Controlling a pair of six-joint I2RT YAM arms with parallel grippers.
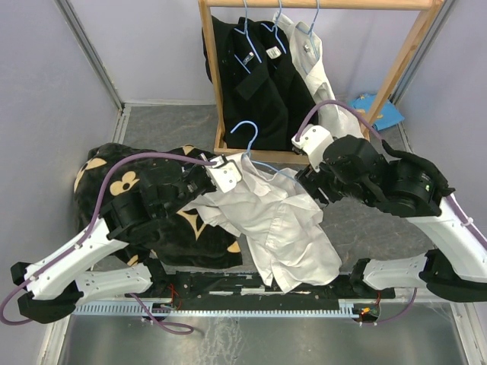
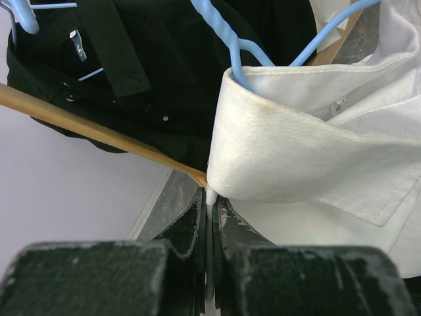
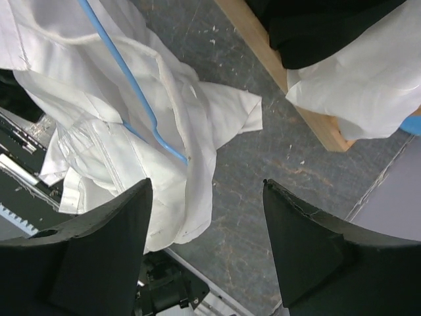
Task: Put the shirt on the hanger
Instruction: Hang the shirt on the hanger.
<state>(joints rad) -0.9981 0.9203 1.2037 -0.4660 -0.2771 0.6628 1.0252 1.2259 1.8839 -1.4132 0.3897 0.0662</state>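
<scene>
The white shirt [image 1: 281, 228] hangs in a crumpled drape between my two arms, its lower part on the table. The light-blue hanger [image 1: 249, 131] sits inside it, hook sticking up above the collar. My left gripper [image 1: 232, 169] is shut on the shirt's fabric just under the collar [image 2: 296, 151]; in the left wrist view the jaws [image 2: 210, 197] pinch a thin white fold, with the hanger's neck [image 2: 223, 33] above. My right gripper [image 1: 304, 182] is open and empty beside the shirt's right shoulder; in the right wrist view [image 3: 204, 187] the shirt [image 3: 99, 131] and the hanger wire [image 3: 125, 72] lie to the left below it.
A wooden clothes rack [image 1: 407, 57] stands at the back with black shirts [image 1: 259, 68] and another white shirt [image 1: 319, 84] on blue hangers. Its base bar [image 3: 276, 66] lies close to my right gripper. A black cloth with tan flowers [image 1: 122, 186] lies at the left. A blue item [image 1: 378, 111] lies at the back right.
</scene>
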